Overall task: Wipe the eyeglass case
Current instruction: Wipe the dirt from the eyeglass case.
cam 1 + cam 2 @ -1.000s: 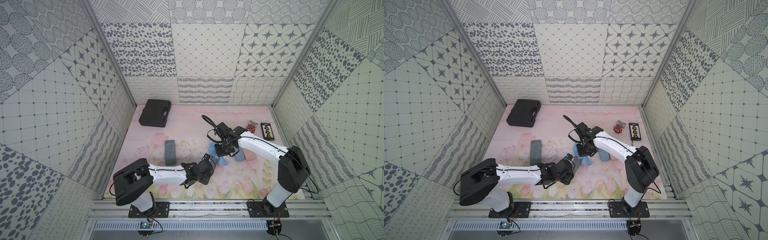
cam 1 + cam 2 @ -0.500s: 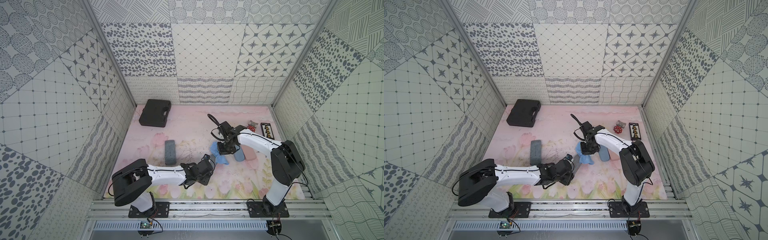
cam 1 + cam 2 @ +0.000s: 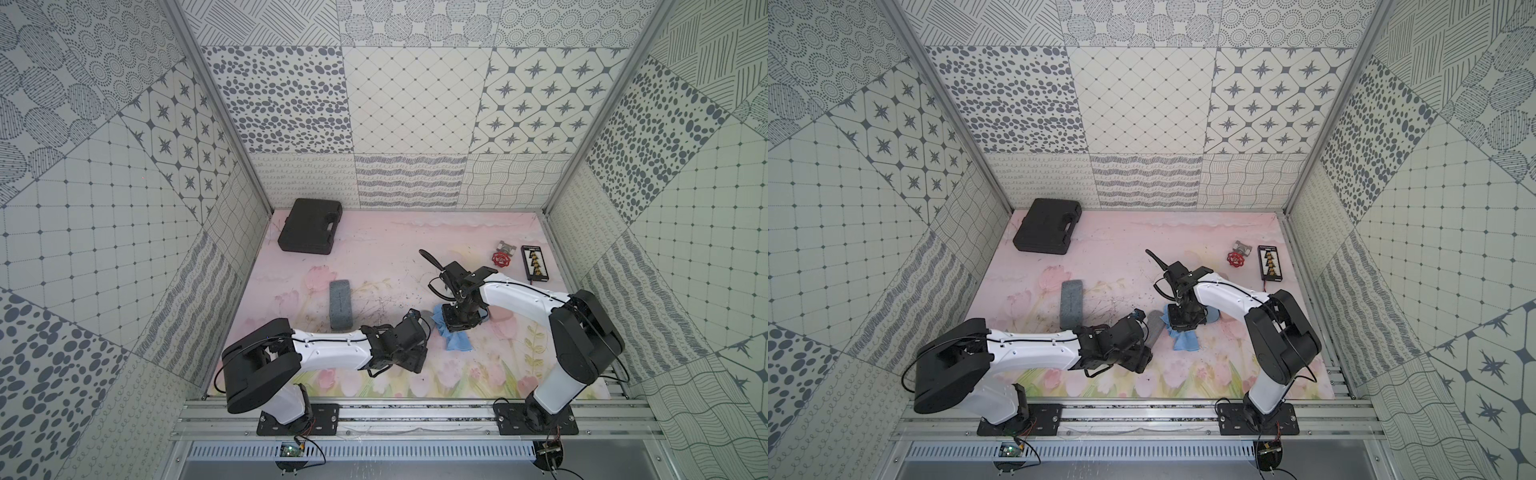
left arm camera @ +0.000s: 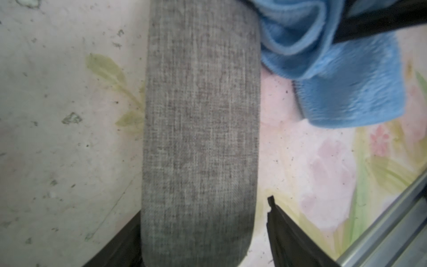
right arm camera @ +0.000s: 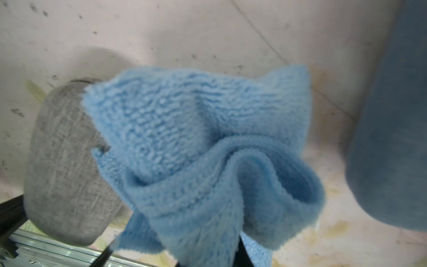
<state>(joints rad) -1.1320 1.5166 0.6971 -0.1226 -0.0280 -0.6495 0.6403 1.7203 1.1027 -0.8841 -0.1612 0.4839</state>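
Top views show a pink, flower-printed bench [image 3: 374,249] enclosed by patterned walls, with two white-and-black arms reaching in from the near rail. The left arm [image 3: 328,353] lies low across the front of the bench, and the right arm [image 3: 523,299] bends inward and points its wrist down near the middle. A closed black tool case [image 3: 309,226] rests in the far-left corner. A second grey case [image 3: 340,304] lies flat left of centre, well apart from both claws.

The grey fabric eyeglass case [image 4: 201,138] lies lengthwise between the jaws of the left claw [image 4: 201,219], front of centre. The jaws stand parted: in the left wrist view one finger [image 4: 288,231] is clear of the case's side with bench showing in the gap, while the other finger is largely hidden at the case's edge. The right claw [image 3: 457,328] is clamped tight on a bunched blue cloth [image 5: 208,150], which meets the far end of the eyeglass case. A blue-grey oblong object [image 3: 1213,316] lies just beside the cloth.

A black board with yellow connectors [image 3: 535,262] and a red-handled valve [image 3: 500,258] sit near the right wall.
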